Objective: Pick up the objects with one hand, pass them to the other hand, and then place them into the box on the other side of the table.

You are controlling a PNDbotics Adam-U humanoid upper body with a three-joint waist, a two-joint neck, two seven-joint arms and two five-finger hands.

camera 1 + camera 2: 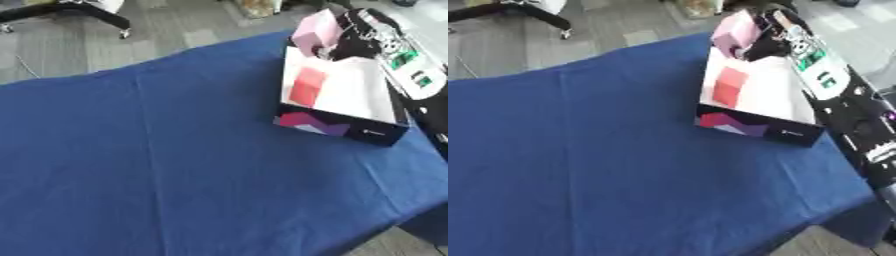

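An open box with a dark front wall and a white inside stands at the right side of the blue table. A red block lies inside it at the left. My right arm comes in from the right along the box's far side. Its black hand hangs over the far end of the box, and its fingers seem to be curled on a pale pink blocky object. The grip itself is blurred. My left hand shows in neither view.
The table's right edge runs close behind the box, and its front right corner drops off at the lower right. On the grey floor beyond the far edge stands a black wheeled stand.
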